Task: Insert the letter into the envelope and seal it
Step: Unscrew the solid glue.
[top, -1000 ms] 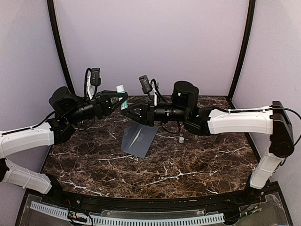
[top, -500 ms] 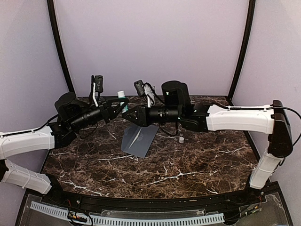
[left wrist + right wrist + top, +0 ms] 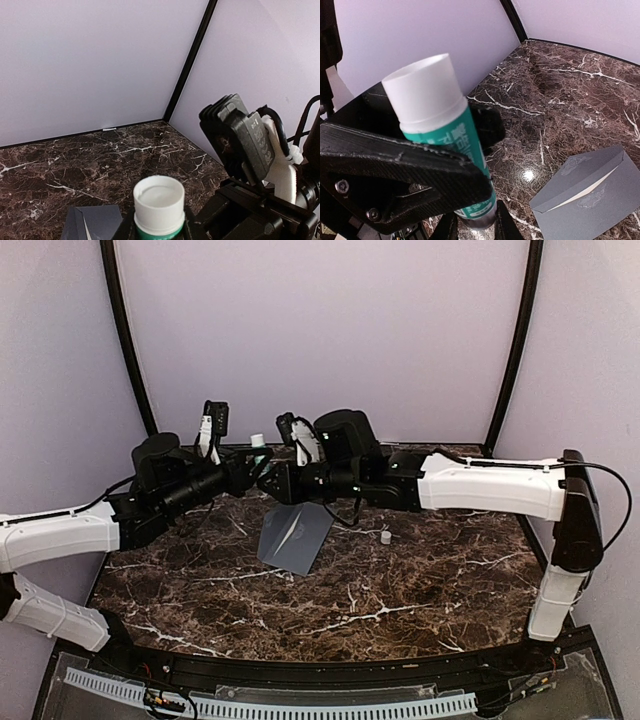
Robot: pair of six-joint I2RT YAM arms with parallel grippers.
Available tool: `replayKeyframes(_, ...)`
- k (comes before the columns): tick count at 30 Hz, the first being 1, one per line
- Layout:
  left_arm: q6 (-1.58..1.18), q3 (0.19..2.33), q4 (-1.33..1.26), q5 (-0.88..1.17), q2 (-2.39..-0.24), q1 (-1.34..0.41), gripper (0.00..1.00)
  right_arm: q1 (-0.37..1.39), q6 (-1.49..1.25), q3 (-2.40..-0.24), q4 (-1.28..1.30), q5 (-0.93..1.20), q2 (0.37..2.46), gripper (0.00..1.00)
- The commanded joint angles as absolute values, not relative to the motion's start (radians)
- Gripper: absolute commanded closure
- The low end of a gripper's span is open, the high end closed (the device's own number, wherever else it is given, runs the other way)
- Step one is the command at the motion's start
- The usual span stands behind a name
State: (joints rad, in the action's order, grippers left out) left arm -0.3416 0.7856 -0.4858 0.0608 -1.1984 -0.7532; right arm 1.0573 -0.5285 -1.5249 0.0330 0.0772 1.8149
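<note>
A teal glue stick with a white cap is held in the air between both grippers at the back of the table. My left gripper is shut on its upper body just under the cap. My right gripper is shut on its base. In the top view the left gripper and the right gripper meet there. The grey envelope lies flat below them, its flap open. A cream sliver of the letter shows in the envelope's mouth.
A small white object lies on the dark marble table to the right of the envelope. Lilac walls with black corner posts close in the back and sides. The envelope's corner shows under the left wrist.
The right arm's wrist and forearm have slid left and the left arm has pushed right, so the two wrists stand closer together. The envelope has not moved.
</note>
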Motion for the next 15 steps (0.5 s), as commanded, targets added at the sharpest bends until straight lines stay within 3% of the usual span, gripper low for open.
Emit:
replayKeyframes(1, -0.327, 0.803, -0.407, 0.064, -1.206, -0.769, 1.00, 1.043, -0.547, -1.602, -0.003, -0.076, 1.825, 0.92)
replayKeyframes(6, -0.326, 0.793, -0.437, 0.119, -1.195, -0.768, 1.00, 1.034, -0.511, -1.544, -0.059, 0.007, 1.789, 0.91)
replayKeyframes(15, -0.369, 0.800, -0.546, 0.474, -1.131, -0.751, 1.00, 0.976, -0.480, -1.284, -0.458, 0.481, 1.622, 0.90)
